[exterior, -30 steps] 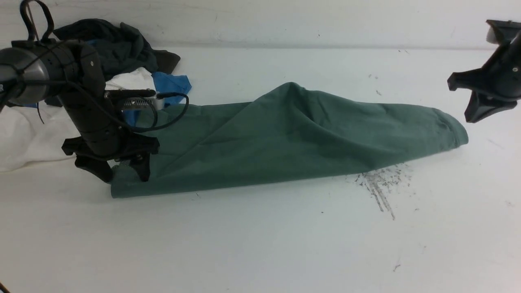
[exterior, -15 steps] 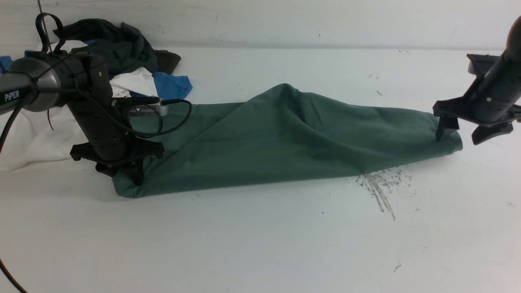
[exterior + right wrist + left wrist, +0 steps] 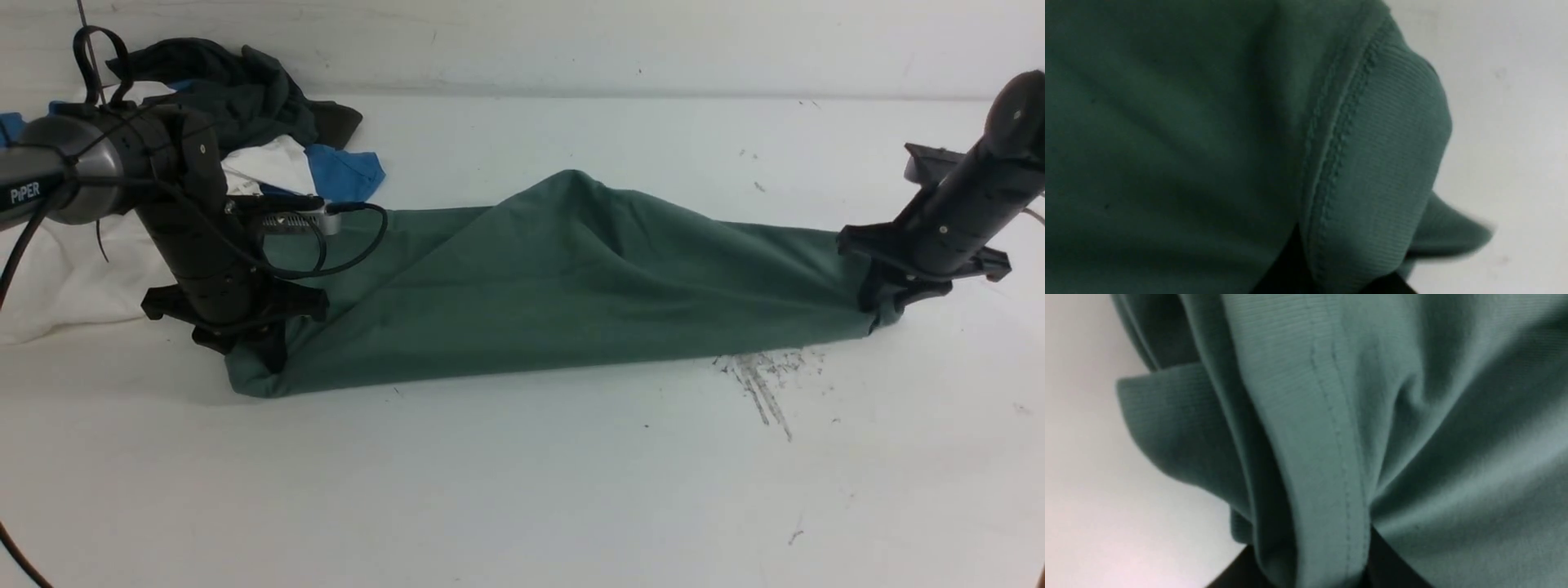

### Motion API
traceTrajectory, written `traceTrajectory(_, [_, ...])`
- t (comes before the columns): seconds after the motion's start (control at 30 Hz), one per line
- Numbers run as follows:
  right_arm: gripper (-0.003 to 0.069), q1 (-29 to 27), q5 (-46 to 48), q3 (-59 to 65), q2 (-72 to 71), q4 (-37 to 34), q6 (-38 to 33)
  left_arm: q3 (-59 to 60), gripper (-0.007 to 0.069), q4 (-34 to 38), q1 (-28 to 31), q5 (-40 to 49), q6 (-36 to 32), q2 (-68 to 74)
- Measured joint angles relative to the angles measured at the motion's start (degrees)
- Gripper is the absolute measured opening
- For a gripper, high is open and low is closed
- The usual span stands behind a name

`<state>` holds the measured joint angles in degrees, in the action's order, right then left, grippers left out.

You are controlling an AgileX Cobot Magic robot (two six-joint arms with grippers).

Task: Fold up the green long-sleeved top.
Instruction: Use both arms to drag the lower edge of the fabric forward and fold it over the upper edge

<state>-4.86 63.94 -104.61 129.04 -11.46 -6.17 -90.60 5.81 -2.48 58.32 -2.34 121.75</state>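
Front view: from the robot's own side, looking forward and slightly down over the white table (image 3: 522,490) to its far edge, wide enough for the whole green long-sleeved top (image 3: 571,278). Left wrist view: very close on the top's left end. Right wrist view: equally close on its right end. Each shares only that end with the front view.

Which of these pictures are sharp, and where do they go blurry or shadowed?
Front view: evenly lit and fairly sharp, with a soft shadow under the green top on the table. Left wrist view: very close up, stitching readable, edges soft. Right wrist view: darker, one corner of the cloth smeared by blur.
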Motion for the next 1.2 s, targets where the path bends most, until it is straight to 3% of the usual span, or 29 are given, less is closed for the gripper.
traceTrajectory(0.27, [0.001, 0.0, 5.4, 9.72, -11.1, 4.6, 1.61, 8.98, 0.0146, 0.48, -0.05, 3.08, -0.31, -9.86])
traceTrajectory(0.53, [0.001, -0.07, 6.41, 47.65, -45.03, 6.46, 6.17, 37.4, 0.0146, 0.24, -0.05, 3.27, 2.34, -33.34])
traceTrajectory(0.73, [0.0018, -0.07, 6.75, 59.72, -64.9, 8.67, 8.85, 45.54, 0.0146, 0.42, -0.05, 4.95, 2.64, -46.78])
traceTrajectory(0.97, [0.0158, -0.11, 7.17, 62.35, -76.82, 13.15, 8.55, 46.93, 0.016, 0.51, -0.05, 8.76, 2.7, -50.19])
traceTrajectory(1.2, [0.0266, -0.18, 7.39, 63.33, -73.93, 11.79, 8.36, 47.1, 0.0296, -0.64, -0.05, 10.78, 3.29, -50.19])
